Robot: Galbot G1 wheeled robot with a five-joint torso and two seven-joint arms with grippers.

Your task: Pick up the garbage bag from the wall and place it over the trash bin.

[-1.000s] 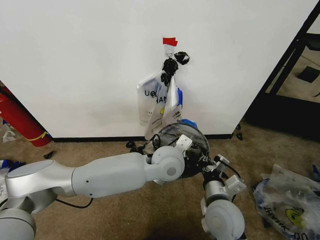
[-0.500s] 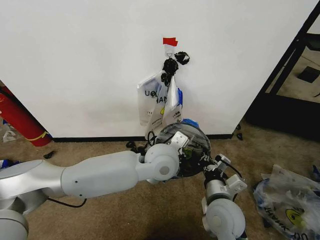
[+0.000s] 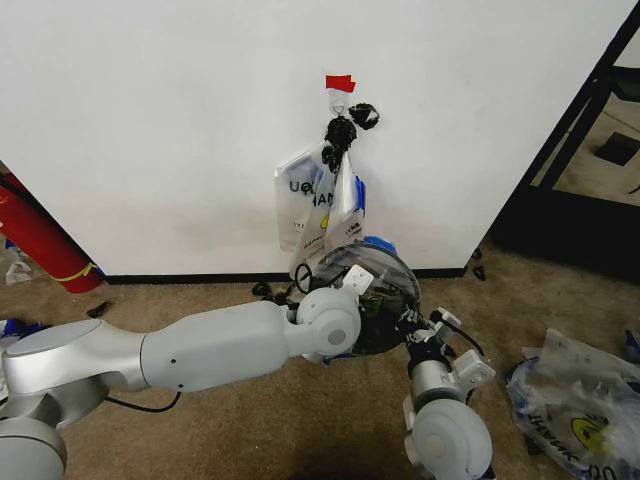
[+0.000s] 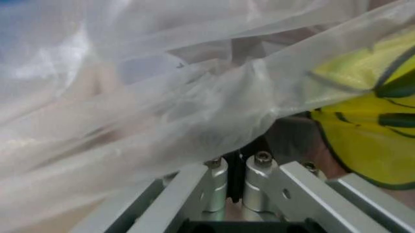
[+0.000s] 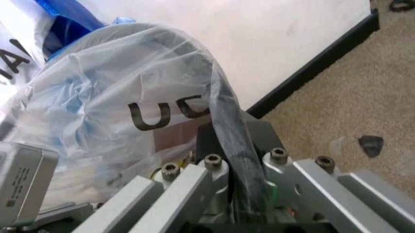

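Stretching over the trash bin (image 3: pixel 385 300), a garbage bag (image 5: pixel 123 111) is held by both grippers so that its mouth can be spread around the rim. The bin stands on the carpet at the foot of the wall (image 3: pixel 150 120), directly below a hook where more bags (image 3: pixel 318 205) hang with a small black wad of plastic (image 3: pixel 350 122) above them.

The left gripper (image 4: pixel 234 167) is placed at the left side of the bin, reaching in across the front of it. Its fingers (image 4: pixel 217 170) are drawn nearly together, and thin plastic film is seen draped just past the tips; whether that film is actually pinched cannot be told with certainty, though a hold on it is likely from the way it is gathered there. A yellow smiley print (image 4: pixel 363 141) lies just beside the gripper.

The right gripper (image 5: pixel 243 167) is set against the bin's near right side, and a twisted dark strip of the bag's edge is clamped between its narrowly parted fingers (image 5: pixel 214 170). The black lettering on the bag is pulled taut over the bin's rim, which suggests the bag is being tensioned outward and down.

A red cylinder (image 3: pixel 35 240) leans on the wall well to the left of the bin.
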